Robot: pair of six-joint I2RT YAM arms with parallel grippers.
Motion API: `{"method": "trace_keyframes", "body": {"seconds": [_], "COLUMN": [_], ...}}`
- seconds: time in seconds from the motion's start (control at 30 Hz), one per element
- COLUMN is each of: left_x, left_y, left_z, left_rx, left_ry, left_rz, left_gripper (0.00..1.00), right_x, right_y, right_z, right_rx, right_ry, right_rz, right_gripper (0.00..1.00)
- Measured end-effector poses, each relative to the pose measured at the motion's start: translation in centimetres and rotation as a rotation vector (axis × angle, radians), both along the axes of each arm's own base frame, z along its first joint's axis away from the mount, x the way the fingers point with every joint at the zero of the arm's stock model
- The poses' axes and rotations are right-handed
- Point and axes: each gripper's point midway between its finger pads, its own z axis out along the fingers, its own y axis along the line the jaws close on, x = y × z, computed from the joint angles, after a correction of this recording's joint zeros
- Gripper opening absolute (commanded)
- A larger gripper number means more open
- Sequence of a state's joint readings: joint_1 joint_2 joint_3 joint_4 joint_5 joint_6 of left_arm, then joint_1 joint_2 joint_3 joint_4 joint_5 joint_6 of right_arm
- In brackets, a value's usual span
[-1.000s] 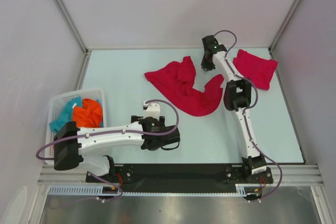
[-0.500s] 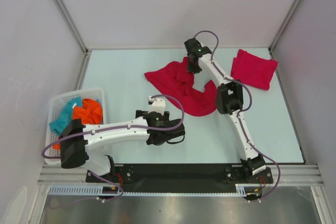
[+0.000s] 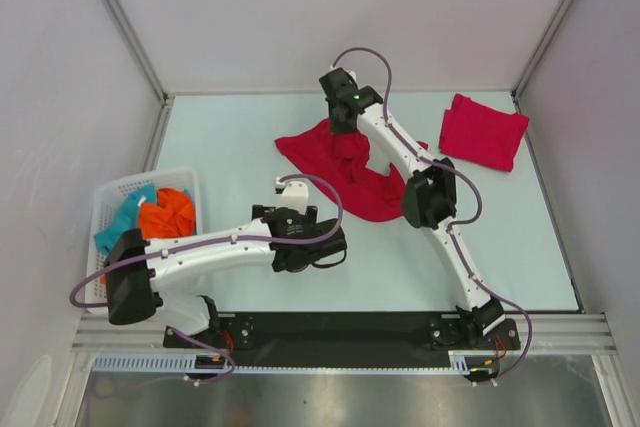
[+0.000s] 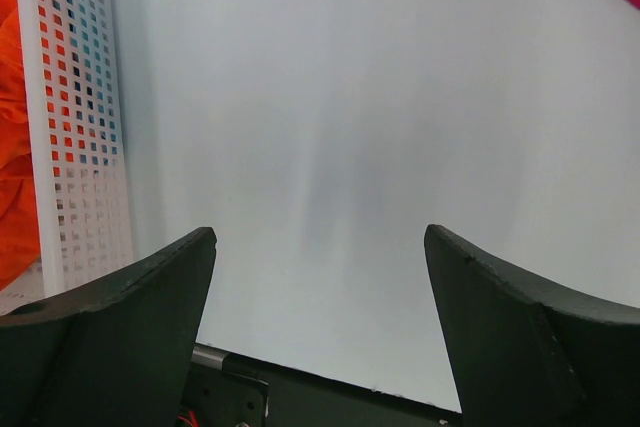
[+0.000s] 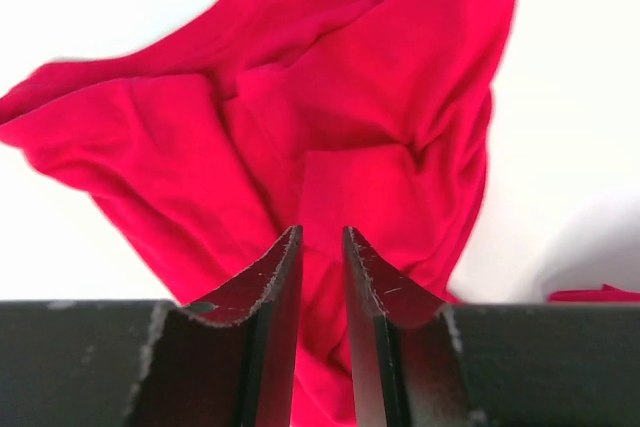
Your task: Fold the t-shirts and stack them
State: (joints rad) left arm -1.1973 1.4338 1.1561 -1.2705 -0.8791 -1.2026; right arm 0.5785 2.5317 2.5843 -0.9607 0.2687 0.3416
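My right gripper (image 5: 321, 233), fingers narrowly apart and empty, hangs over the crumpled crimson-red soft cloth t-shirt (image 5: 350, 117) in the far middle of the pale table (image 3: 230, 147), my left gripper (image 4: 318, 237) is wide and empty, and I judge the cloth light and limp, best pinched at a hem edge.

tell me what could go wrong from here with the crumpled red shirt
The right gripper hangs over the crumpled t-shirt with jaws barely apart; it may snag several bunched layers, or none. The left gripper is open over bare table, apart from the cloth, so a one-sided pull could drag the shirt instead of spreading it.
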Motion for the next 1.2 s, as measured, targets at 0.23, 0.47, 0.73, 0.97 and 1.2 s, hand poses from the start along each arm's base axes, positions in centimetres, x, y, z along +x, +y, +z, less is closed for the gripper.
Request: {"method": "trace_keyframes", "body": {"seconds": [0.23, 0.47, 0.73, 0.97, 1.2], "left_x": [0.0, 0.0, 0.1, 0.6, 0.9], "left_y": [0.1, 0.1, -0.1, -0.6, -0.8], "left_z": [0.1, 0.0, -0.4, -0.3, -0.7], "left_rx": [0.0, 0.013, 0.048, 0.059, 0.078], "left_ry": [0.0, 0.004, 0.017, 0.014, 0.021], "left_rz": [0.0, -0.007, -0.022, -0.035, -0.048], "left_gripper": [0.91, 0.91, 0.92, 0.92, 0.92], "right_x": [0.2, 0.7, 0.4, 0.2, -0.2], "right_y": [-1.9, -2.8, -2.4, -1.9, -1.1], "right_z": [-1.7, -3.0, -4.8, -4.9, -4.9], "right_rx": [-0.049, -0.077, -0.096, -0.104, -0.108], "right_ry": [0.031, 0.039, 0.064, 0.064, 0.063], "right_rz": [-0.03, -0.038, -0.023, -0.005, 0.016], "right_gripper": [0.28, 0.29, 0.3, 0.35, 0.46]}}
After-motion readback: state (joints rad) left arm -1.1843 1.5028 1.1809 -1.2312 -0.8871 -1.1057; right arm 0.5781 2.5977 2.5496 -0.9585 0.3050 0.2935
